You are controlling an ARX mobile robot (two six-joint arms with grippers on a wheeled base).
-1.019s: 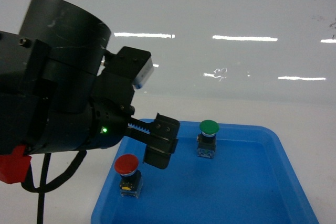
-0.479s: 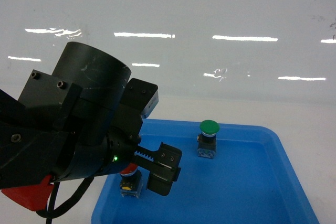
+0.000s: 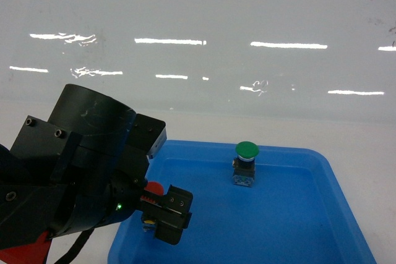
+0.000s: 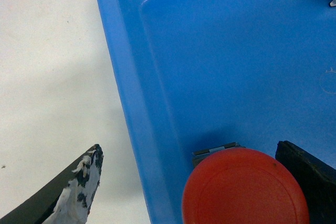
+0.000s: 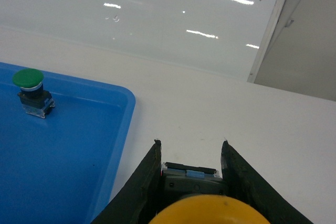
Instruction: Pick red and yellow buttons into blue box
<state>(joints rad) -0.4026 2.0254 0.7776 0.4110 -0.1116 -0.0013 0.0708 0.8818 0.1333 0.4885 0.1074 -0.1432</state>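
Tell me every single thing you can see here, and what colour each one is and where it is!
Tray: one, blue, shallow, on the table.
Red button: one, near the tray's left edge, between the left gripper's fingers.
Green button: one, standing toward the tray's back.
Yellow button: one, between the right gripper's fingers, above the table beside the tray.
Table: one, white.
Wall: glossy white, behind the table.
Left gripper: one, black, open around the red button.
Right gripper: one, black, shut on the yellow button.
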